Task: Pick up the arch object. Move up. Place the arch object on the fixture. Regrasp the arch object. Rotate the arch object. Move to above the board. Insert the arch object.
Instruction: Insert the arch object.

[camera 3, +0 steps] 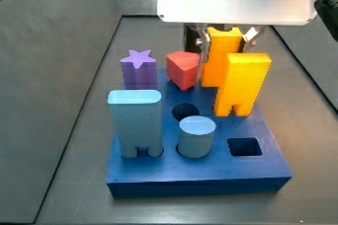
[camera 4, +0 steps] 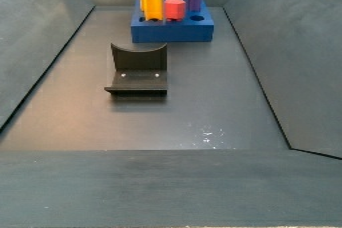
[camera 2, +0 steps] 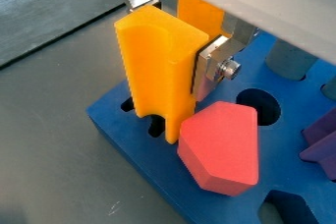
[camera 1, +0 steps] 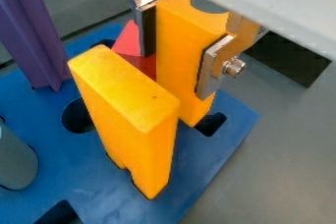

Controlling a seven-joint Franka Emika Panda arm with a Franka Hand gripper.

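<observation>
My gripper (camera 1: 182, 56) is shut on the arch object (camera 1: 186, 81), a slim orange-yellow block held upright with its notched end up. Silver fingers (camera 1: 213, 69) press its two sides in both wrist views. The gripper (camera 2: 172, 33) holds the arch object (camera 2: 157, 71) over the blue board (camera 2: 132, 135), with its lower end down at a hole's mouth. In a side view the arch object (camera 3: 224, 45) stands at the board's (camera 3: 199, 175) far edge under the gripper (camera 3: 224, 34). The dark fixture (camera 4: 138, 70) lies on the floor apart from the board (camera 4: 171, 29).
On the board stand a bigger yellow-orange block (camera 3: 243, 83) right beside the held piece, a red piece (camera 3: 183, 69), a purple star (camera 3: 138, 67), a light blue arch block (camera 3: 134, 120) and a grey-blue cylinder (camera 3: 196, 135). A square hole (camera 3: 244, 148) is open. Sloped grey walls (camera 4: 40, 72) flank the floor.
</observation>
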